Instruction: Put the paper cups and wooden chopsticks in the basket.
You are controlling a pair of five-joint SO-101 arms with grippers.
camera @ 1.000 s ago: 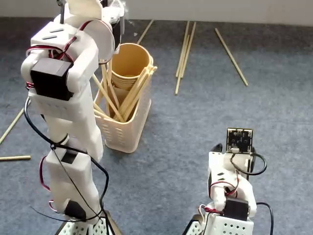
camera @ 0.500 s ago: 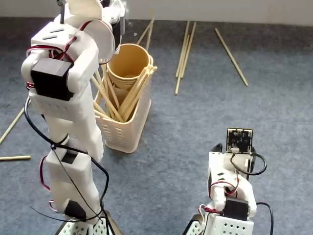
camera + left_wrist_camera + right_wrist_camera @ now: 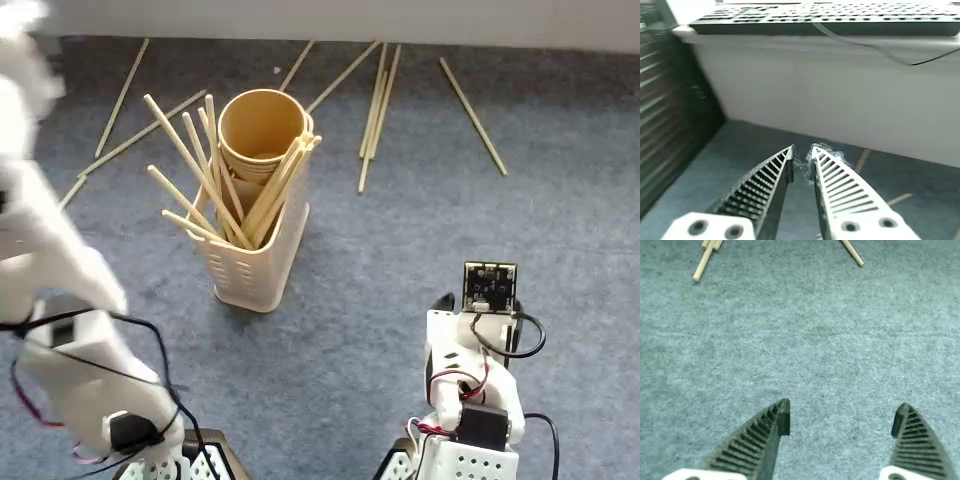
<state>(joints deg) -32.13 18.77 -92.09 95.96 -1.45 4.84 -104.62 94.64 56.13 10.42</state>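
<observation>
A cream basket (image 3: 262, 270) stands upright on the grey carpeted surface (image 3: 400, 230). Stacked paper cups (image 3: 262, 125) sit in its far end. Beside them a bundle of wooden chopsticks (image 3: 190, 165) leans out over the rim, fanning toward the left. More loose chopsticks (image 3: 464, 100) lie flat on the surface beyond the basket and off to its left, well apart from it.

The left arm (image 3: 55, 270) is at the left edge of the high view. Its left hand (image 3: 802, 155) is all but pressed together, with only a thin slit between the tips and nothing pinched, and it points toward a pale wall (image 3: 840, 90). The right arm (image 3: 475, 380) sits near the front. Its right hand (image 3: 840, 420) is wide open over bare surface, with chopstick ends (image 3: 705, 259) lying farther off
</observation>
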